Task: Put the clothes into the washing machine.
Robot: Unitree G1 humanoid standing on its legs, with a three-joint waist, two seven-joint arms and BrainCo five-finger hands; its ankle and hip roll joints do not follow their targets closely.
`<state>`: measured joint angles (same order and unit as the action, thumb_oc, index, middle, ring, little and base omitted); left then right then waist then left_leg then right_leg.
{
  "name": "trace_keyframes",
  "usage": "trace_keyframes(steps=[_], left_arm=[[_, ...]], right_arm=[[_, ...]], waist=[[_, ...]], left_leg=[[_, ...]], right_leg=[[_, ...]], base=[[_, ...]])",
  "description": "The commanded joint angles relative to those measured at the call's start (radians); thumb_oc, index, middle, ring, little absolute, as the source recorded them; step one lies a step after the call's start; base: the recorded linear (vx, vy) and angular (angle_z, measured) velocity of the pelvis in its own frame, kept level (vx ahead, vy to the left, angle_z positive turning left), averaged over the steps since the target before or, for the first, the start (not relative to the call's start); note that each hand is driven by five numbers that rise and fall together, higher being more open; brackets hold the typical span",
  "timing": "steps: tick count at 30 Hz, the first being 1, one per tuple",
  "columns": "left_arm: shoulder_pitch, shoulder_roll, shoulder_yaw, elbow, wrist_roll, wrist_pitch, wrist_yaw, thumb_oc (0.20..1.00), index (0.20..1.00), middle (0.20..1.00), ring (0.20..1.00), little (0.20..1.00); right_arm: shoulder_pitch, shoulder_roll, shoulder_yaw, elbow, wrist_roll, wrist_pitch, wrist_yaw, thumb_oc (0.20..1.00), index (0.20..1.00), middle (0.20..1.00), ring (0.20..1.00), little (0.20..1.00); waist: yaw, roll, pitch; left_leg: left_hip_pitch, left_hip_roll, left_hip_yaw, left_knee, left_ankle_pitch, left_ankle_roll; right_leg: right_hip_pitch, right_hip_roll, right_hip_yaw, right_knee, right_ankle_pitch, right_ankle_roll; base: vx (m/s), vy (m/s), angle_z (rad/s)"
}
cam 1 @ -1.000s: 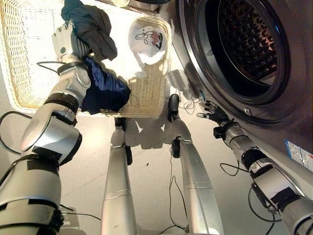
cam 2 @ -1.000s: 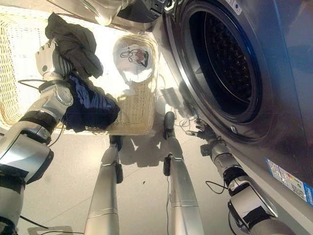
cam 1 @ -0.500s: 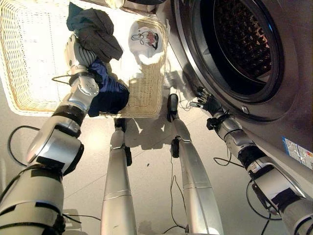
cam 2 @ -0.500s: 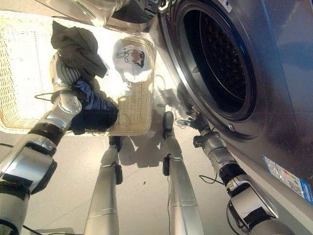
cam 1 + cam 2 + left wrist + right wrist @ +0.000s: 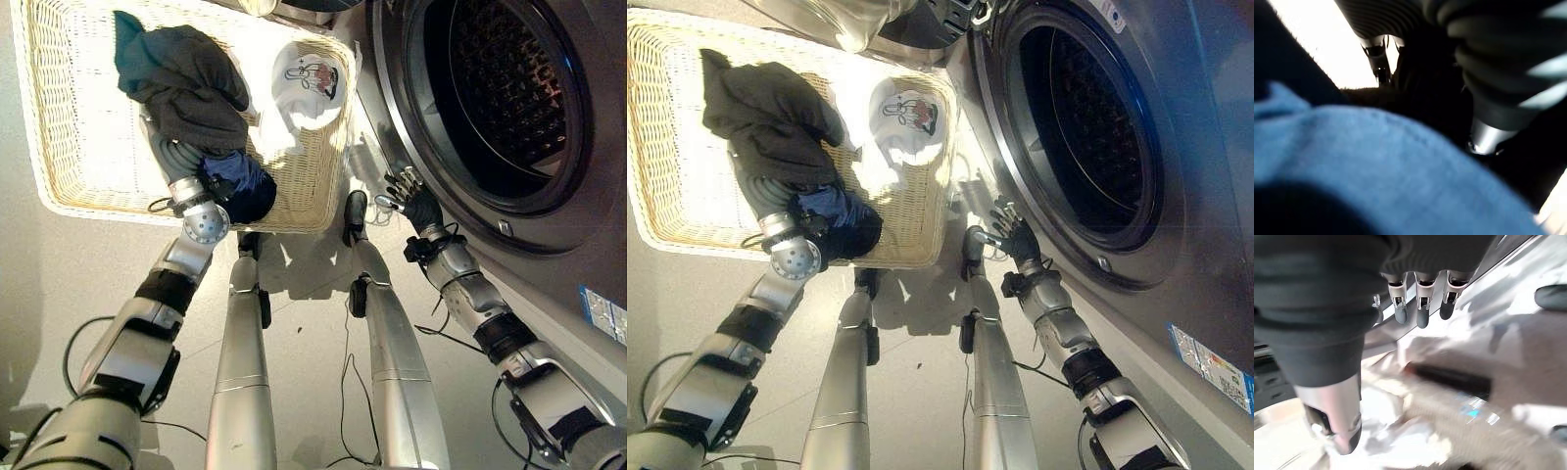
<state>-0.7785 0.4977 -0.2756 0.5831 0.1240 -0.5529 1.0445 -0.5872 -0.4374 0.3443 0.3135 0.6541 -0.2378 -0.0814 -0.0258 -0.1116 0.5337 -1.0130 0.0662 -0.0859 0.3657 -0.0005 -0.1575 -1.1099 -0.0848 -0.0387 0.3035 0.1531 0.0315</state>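
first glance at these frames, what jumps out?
The washing machine on the right, its round door opening wide and the dark drum inside. Then the wicker basket on the floor to the left, holding a dark grey garment, a navy one and a white printed piece. The left hand is buried under the grey garment; the right hand hangs open by the machine's rim.

Strong light falls on the wicker basket (image 5: 59, 147), washing its weave and the white garment (image 5: 309, 83) nearly to glare. The washing machine (image 5: 509, 98) drum stays dark (only its perforated wall glints). Hard shadows lie across the floor (image 5: 294, 294). Blue cloth (image 5: 1376, 171) is soft and unfocused close up.
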Motion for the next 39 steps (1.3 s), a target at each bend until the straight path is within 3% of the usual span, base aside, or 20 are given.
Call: trace_keyframes(steps=[1, 8, 23, 33, 39], left_arm=[[-0.018, 0.007, 0.015, -0.114, 0.212, -0.017, 0.072, 0.2, 0.2, 0.2, 0.2, 0.2], [-0.041, 0.07, -0.06, -0.205, 0.399, 0.074, -0.025, 0.2, 0.2, 0.2, 0.2, 0.2], [-0.161, 0.16, -0.239, -0.248, 0.562, 0.145, -0.211, 0.2, 0.2, 0.2, 0.2, 0.2], [-0.221, 0.17, -0.317, -0.264, 0.561, 0.154, -0.253, 0.2, 0.2, 0.2, 0.2, 0.2], [-0.24, 0.155, -0.338, -0.278, 0.591, 0.16, -0.233, 0.2, 0.2, 0.2, 0.2, 0.2]], right_arm=[[0.06, -0.004, -0.006, -0.11, 0.016, -0.023, 0.053, 1.0, 1.0, 1.0, 1.0, 1.0], [0.024, -0.018, 0.011, -0.229, 0.075, 0.005, 0.144, 1.0, 1.0, 1.0, 1.0, 1.0], [-0.106, -0.013, 0.054, -0.32, 0.257, 0.084, 0.228, 1.0, 1.0, 1.0, 1.0, 1.0], [-0.149, 0.0, 0.092, -0.335, 0.298, 0.099, 0.235, 1.0, 1.0, 1.0, 1.0, 1.0], [-0.166, 0.023, 0.123, -0.339, 0.357, 0.173, 0.231, 1.0, 1.0, 1.0, 1.0, 1.0]], waist=[[0.012, 0.047, -0.014], [0.027, 0.061, -0.014], [0.042, 0.106, -0.014], [0.043, 0.116, -0.014], [0.045, 0.118, -0.014]], left_leg=[[-0.001, -0.121, -0.022, -0.04, 0.048, 0.073], [0.013, -0.125, -0.017, -0.048, 0.06, 0.078], [0.019, -0.132, -0.003, -0.052, 0.081, 0.082], [0.018, -0.132, 0.005, -0.058, 0.09, 0.084], [0.018, -0.134, 0.009, -0.065, 0.096, 0.084]], right_leg=[[0.048, 0.053, -0.092, 0.068, -0.065, 0.091], [0.058, 0.039, -0.106, 0.072, -0.065, 0.094], [0.049, 0.02, -0.12, 0.085, -0.06, 0.098], [0.044, 0.018, -0.122, 0.083, -0.05, 0.099], [0.041, 0.016, -0.127, 0.075, -0.044, 0.099]], base=[[0.0, 0.0, 0.0], [0.0, 0.0, 0.0], [0.0, 0.01, 0.02], [0.0, 0.0, 0.0], [0.0, 0.0, 0.0]])
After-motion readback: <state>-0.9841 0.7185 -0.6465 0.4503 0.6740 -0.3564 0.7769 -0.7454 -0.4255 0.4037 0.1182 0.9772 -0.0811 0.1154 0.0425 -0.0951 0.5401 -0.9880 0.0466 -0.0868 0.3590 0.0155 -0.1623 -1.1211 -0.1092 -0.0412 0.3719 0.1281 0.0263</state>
